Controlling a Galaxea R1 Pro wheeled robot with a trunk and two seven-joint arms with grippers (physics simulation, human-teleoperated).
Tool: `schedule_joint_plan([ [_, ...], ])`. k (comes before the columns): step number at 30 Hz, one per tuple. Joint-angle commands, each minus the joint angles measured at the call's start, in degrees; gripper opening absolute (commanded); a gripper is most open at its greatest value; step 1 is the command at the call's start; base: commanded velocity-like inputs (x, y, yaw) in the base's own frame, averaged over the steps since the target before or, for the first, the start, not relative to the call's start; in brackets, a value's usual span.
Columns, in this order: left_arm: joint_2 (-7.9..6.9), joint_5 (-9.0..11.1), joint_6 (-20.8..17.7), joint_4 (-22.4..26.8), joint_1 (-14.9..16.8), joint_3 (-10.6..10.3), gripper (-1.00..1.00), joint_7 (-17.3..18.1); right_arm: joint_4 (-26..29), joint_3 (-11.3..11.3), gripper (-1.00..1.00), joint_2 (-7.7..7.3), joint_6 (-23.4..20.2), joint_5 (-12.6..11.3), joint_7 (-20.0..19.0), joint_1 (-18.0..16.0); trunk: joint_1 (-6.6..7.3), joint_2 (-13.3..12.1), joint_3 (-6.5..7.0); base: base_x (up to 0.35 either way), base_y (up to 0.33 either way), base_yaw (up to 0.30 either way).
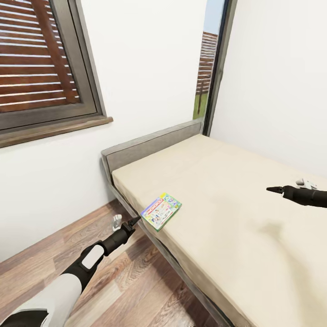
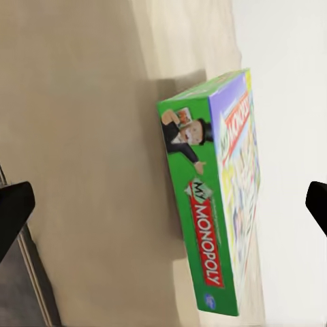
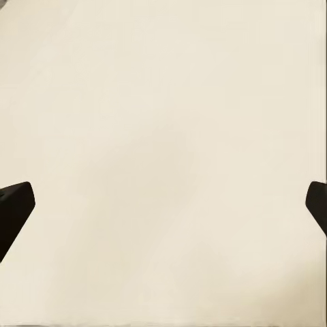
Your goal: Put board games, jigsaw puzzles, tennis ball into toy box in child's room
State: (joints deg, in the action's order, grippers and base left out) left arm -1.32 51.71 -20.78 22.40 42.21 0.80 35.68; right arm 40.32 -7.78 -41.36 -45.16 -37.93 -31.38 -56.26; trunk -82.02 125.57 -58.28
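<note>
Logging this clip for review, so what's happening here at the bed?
The robot faces a bed in a white-walled room. One board game, a green-edged My Monopoly box, lies flat near the mattress's edge. The left gripper is at that edge, right beside the box; in the left wrist view the box sits between the widely spread fingertips, not yet gripped. The right gripper hovers open over bare mattress, holding nothing.

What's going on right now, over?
Left gripper open, just short of the board game at the bed edge. Right gripper open over bare mattress. Nothing in between.
</note>
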Motion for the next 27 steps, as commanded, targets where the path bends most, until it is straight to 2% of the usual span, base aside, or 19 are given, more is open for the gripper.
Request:
schedule_joint_plan([
  [1,-0.01,0.4,-0.53,0.01,0.02,0.08,1.0,0.08,-0.03,-0.2,1.0,-0.04,-0.1,-0.03,-0.13,-0.08,0.01,0.02,-0.05,0.0,0.0,-0.211],
  [10,0.0,0.37,-0.51,0.01,0.05,0.08,1.0,0.09,-0.01,-0.16,1.0,-0.04,-0.1,-0.03,-0.12,-0.08,0.01,0.02,-0.05,0.0,0.0,-0.166],
  [27,0.0,0.33,-0.43,0.01,0.06,0.08,1.0,0.05,-0.04,-0.14,1.0,-0.1,-0.1,-0.03,-0.13,-0.08,0.01,0.02,-0.05,0.0,0.0,-0.032],
])
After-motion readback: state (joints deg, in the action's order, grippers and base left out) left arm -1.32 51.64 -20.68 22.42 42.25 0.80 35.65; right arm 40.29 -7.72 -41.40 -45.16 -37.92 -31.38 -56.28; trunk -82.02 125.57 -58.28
